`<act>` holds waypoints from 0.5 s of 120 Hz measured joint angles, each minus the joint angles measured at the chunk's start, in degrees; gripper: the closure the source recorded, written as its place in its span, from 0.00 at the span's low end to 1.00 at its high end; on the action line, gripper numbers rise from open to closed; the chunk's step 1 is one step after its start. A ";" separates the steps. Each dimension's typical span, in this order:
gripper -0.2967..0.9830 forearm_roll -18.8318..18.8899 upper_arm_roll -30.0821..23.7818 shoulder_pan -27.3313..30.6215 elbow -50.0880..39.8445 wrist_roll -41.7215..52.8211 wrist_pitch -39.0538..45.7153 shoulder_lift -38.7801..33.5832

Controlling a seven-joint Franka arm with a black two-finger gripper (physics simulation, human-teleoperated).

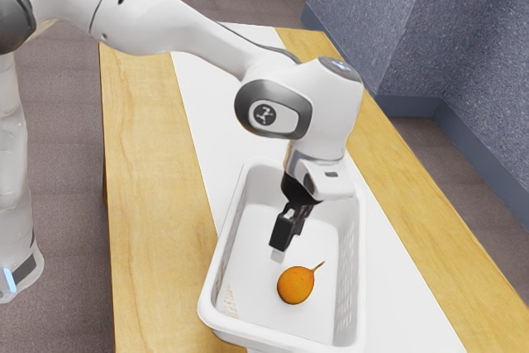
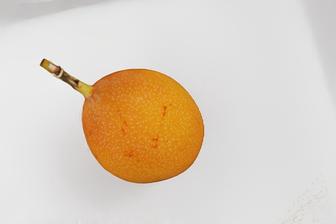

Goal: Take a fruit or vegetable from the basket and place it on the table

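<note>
- One orange fruit (image 1: 295, 287) lay on the floor of the white basket (image 1: 207, 307), a little nearer the long wall on the exterior view's right; its stem (image 1: 319, 267) pointed toward that wall.
- The gripper (image 1: 281, 242) hung over the basket, near the fruit and apart from it; I could not tell whether it was spread or closed.
- The basket's corner at the exterior view's lower right was cut off, as was the table's (image 1: 149, 229) near end.
- The gripper and hand hid some of the basket's floor; the arm (image 1: 165, 22) crossed in front of the table's far part and a stretch of the white strip (image 1: 202, 97) running along it.
- Slotted basket walls rose around the fruit. A speckled patch (image 1: 231, 302) near one basket corner was hard to make out.
- Brown floor (image 1: 62, 121) and blue-grey walls (image 1: 455, 31) stood beyond the table's long edges.
- A dark round badge with a pale figure (image 1: 264, 114) marked the arm's joint; the small mark atop the hand's joint (image 1: 340, 66) was too small to read.
</note>
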 joint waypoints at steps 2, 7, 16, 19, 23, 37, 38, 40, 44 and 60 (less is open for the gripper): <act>0.24 0.01 -0.19 0.39 -0.04 0.12 0.12 -0.01; 0.24 -0.02 -0.57 1.15 -0.11 0.42 0.41 -0.02; 0.24 -0.06 -1.24 1.98 -0.15 0.90 1.15 0.02; 0.24 -0.07 -1.36 1.99 -0.16 1.04 1.48 0.10; 0.24 -0.10 -1.57 1.93 -0.16 1.23 2.01 0.28; 0.24 -0.29 -2.03 1.05 -0.65 1.77 4.15 0.68; 0.24 -0.30 -2.12 1.04 -0.80 1.80 4.35 0.69; 0.24 -0.35 -2.28 1.00 -1.07 1.86 4.74 0.71; 0.24 -0.49 -2.50 0.80 -1.46 1.99 5.47 0.73; 0.24 -1.16 -2.72 -0.49 -3.54 2.39 8.66 0.76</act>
